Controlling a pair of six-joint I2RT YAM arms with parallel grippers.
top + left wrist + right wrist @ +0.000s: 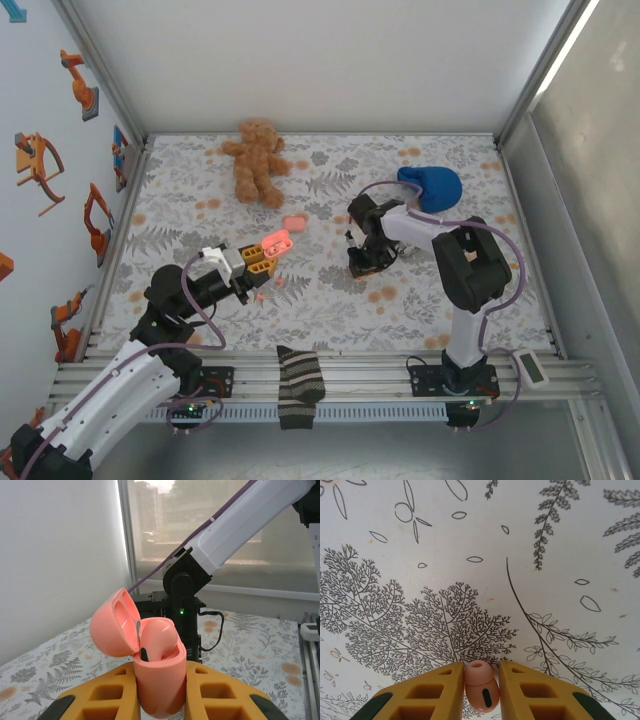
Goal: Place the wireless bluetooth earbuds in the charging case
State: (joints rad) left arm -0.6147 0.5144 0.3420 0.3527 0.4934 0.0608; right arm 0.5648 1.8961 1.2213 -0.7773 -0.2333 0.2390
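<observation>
My left gripper is shut on a salmon-pink charging case, held upright above the table with its lid swung open to the left. One pink earbud sits in the case's well. My right gripper points straight down at the floral cloth, its yellow fingers part open around a second tiny pink earbud, silicone tip forward, just above or on the cloth.
A second pink case lies on the cloth between the arms, and a small pink bit lies near the left gripper. A teddy bear is at the back, a blue cap back right, a striped sock on the front rail.
</observation>
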